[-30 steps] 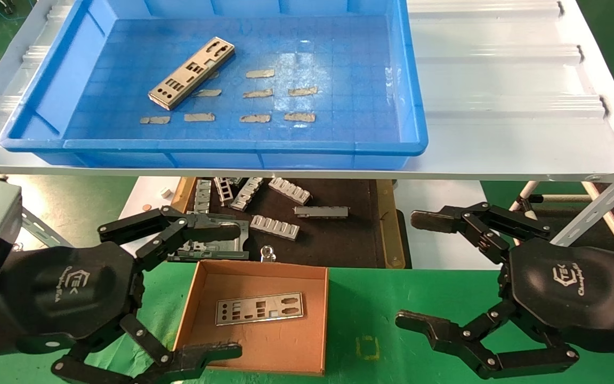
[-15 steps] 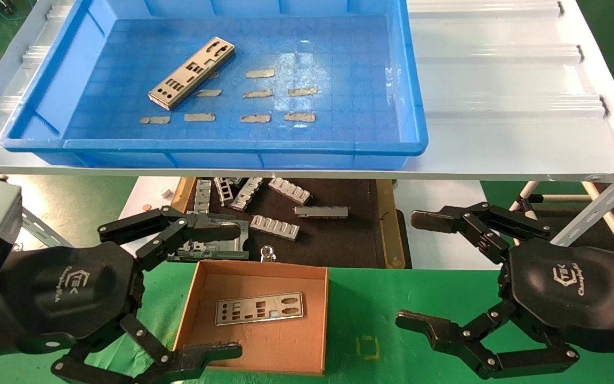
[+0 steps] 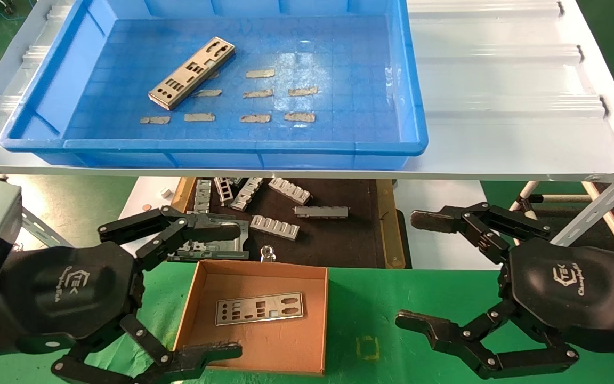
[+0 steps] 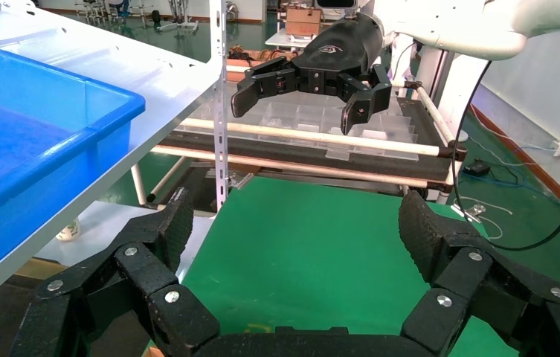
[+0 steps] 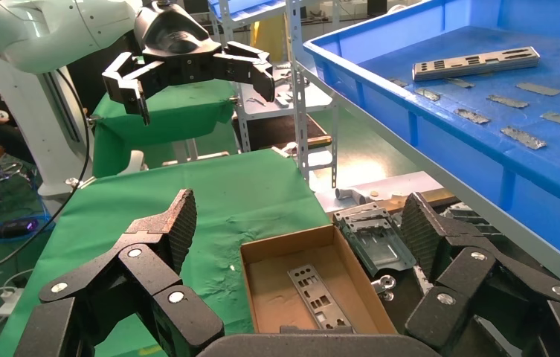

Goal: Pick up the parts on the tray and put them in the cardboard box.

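Observation:
One silver plate part (image 3: 192,73) lies at an angle in the left half of the blue tray (image 3: 413,112) on the white shelf; the right wrist view shows that part (image 5: 476,62) too. A second part (image 3: 260,308) lies flat in the cardboard box (image 3: 317,320) on the green table; it shows as a part (image 5: 312,296) in the box (image 5: 262,275) in the right wrist view. My left gripper (image 3: 220,290) hangs open at the box's left side, nothing in it. My right gripper (image 3: 419,271) is open and empty, right of the box.
Small ragged grey patches (image 3: 259,93) dot the tray floor. Below the shelf, ribbed grey brackets (image 3: 275,226) lie on a dark brown-edged mat (image 3: 387,229). A yellow square mark (image 3: 367,348) sits on the green table. Shelf legs (image 3: 589,213) stand at the right.

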